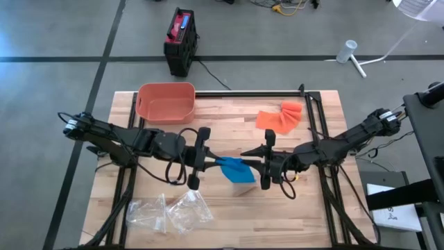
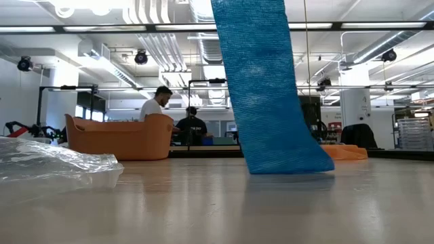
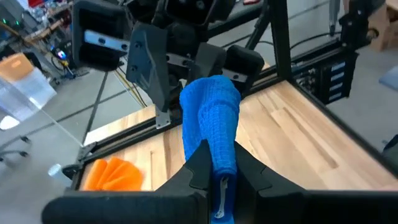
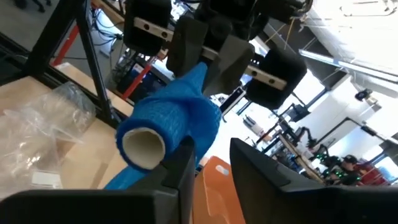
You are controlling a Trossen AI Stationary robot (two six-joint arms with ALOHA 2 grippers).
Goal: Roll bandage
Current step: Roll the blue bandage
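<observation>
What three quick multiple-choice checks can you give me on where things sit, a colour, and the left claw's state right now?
1. Where is the orange bin on the table?
A. At the far edge, on the left arm's side
B. At the near edge, on the right arm's side
C. Dead centre between the claws

2. What colour is the bandage held between the claws?
A. Orange
B. Blue
C. White

3. How is the left claw?
A. Wide open, holding nothing
B. Shut on the bandage
C. Out of sight in every view

Answers: 1 A, the high view shows the bin by the far edge on the left; 2 B, the strip is blue in all views; 3 B, the left wrist view shows its fingers pinching the blue fabric.
</observation>
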